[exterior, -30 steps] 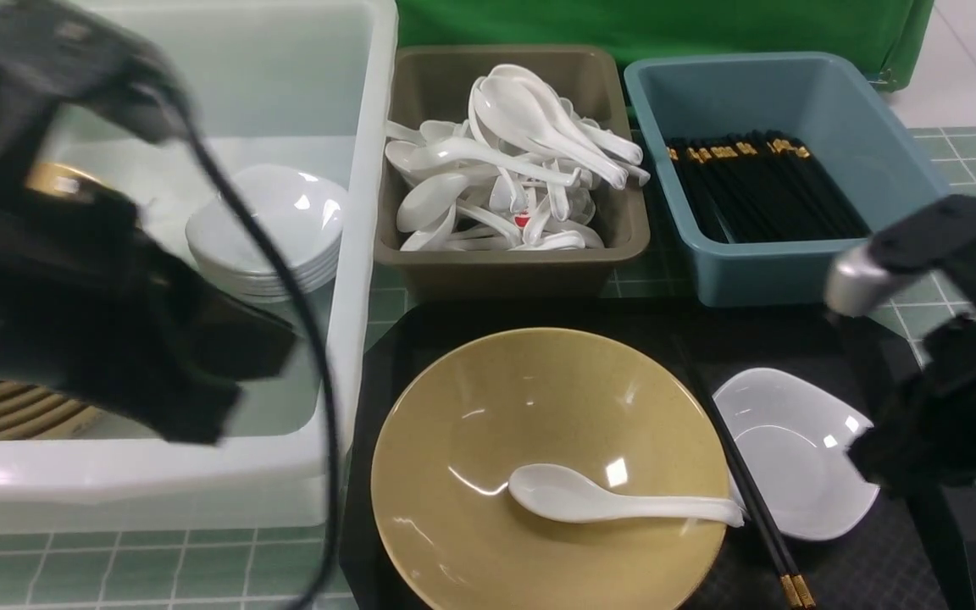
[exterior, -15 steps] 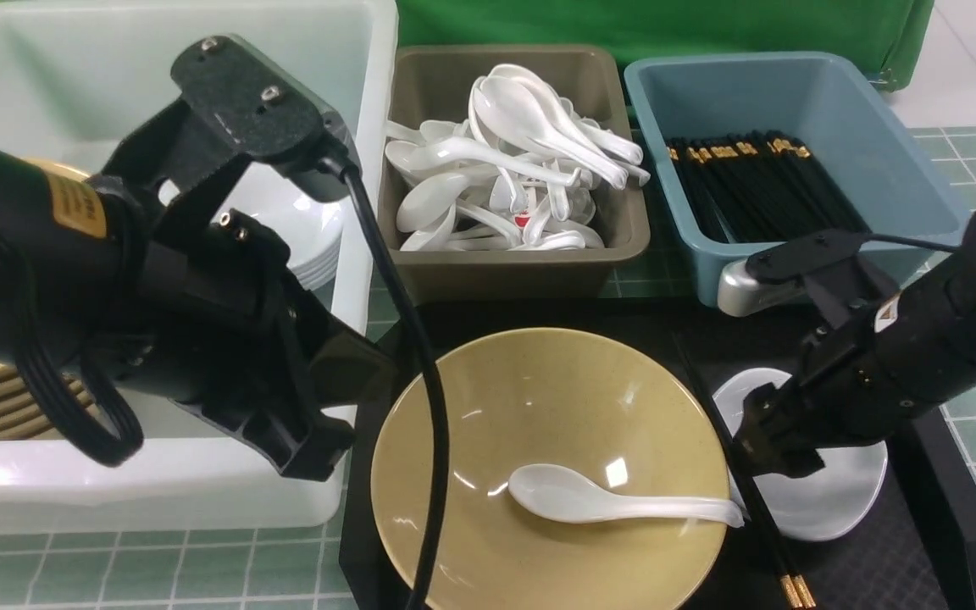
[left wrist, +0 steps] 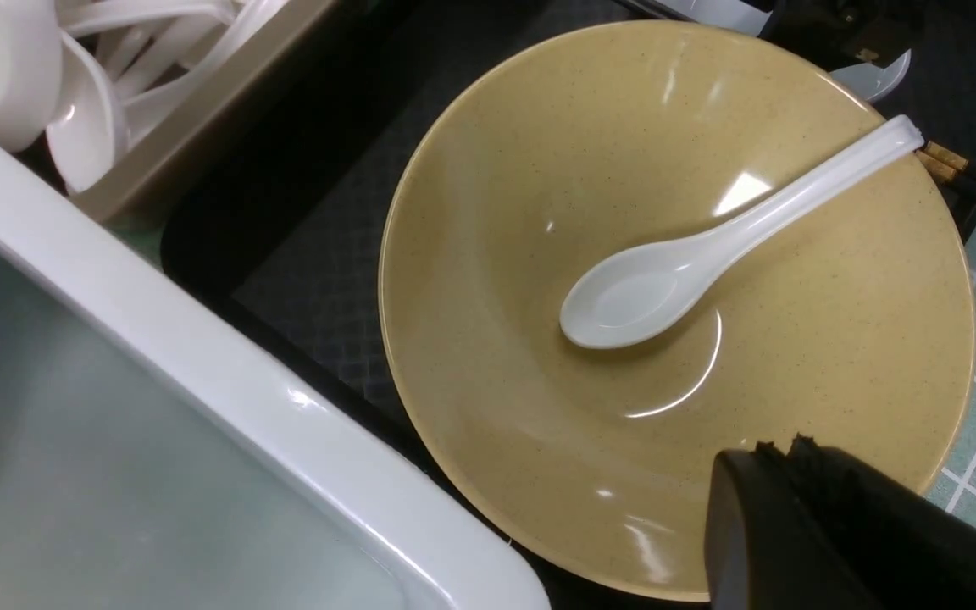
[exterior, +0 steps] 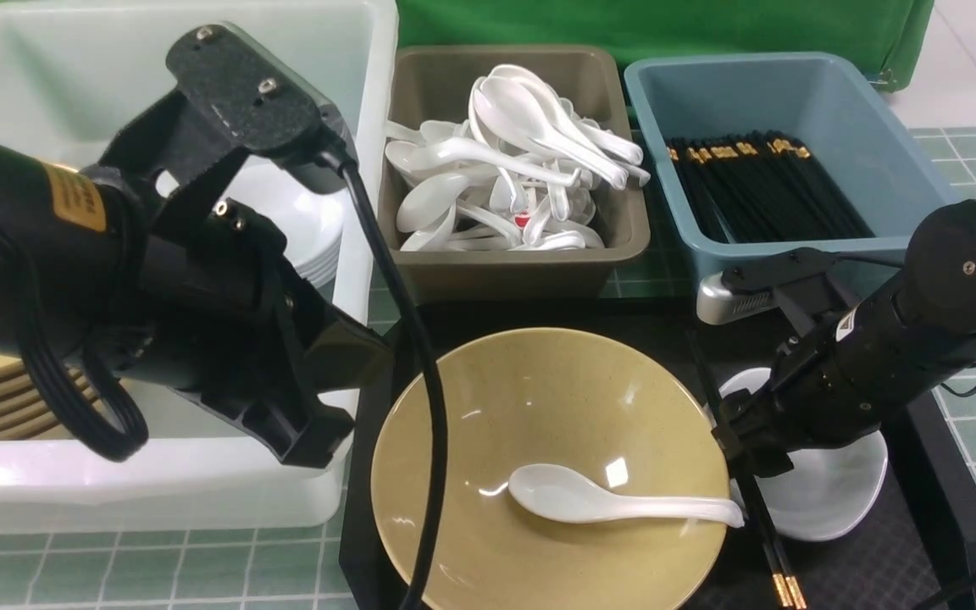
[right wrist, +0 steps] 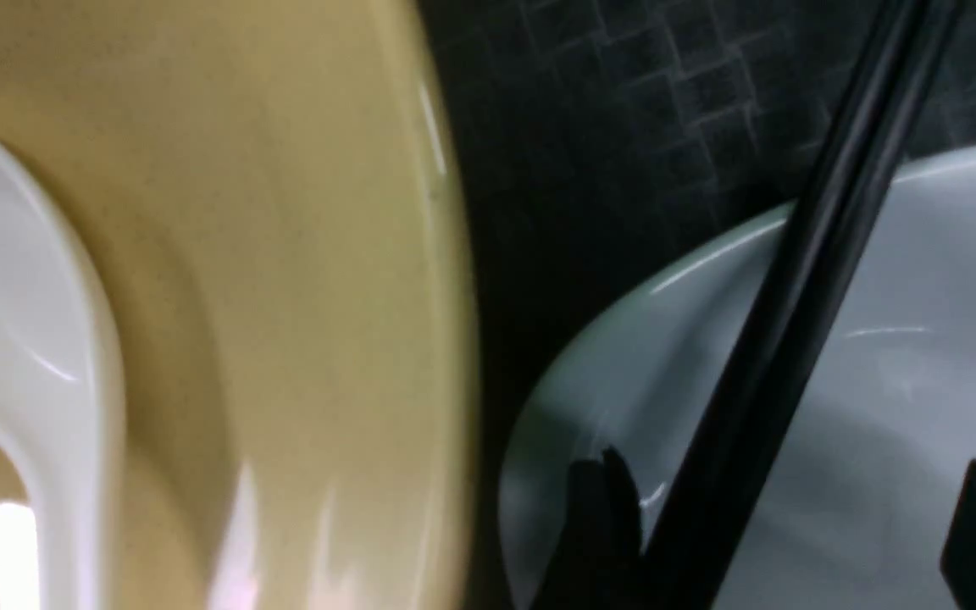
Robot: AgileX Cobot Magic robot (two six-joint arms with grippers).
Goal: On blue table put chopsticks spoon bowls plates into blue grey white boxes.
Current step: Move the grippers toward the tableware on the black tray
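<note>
Chopsticks (exterior: 755, 508) lie lengthwise front-to-back, gold ends nearest the robot.

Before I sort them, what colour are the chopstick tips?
Gold bands on black chopsticks, clearest in the front view.

Mustard-tan bowl (exterior: 539, 424), white spoon (exterior: 615, 501), black gold-banded chopsticks (exterior: 763, 529), teal grid-tiled table (exterior: 158, 568), black textured tray (exterior: 895, 559)

Bowl (exterior: 539, 424) interior open above spoon (exterior: 615, 501), chopsticks (exterior: 751, 500) resting across plate's rim
</note>
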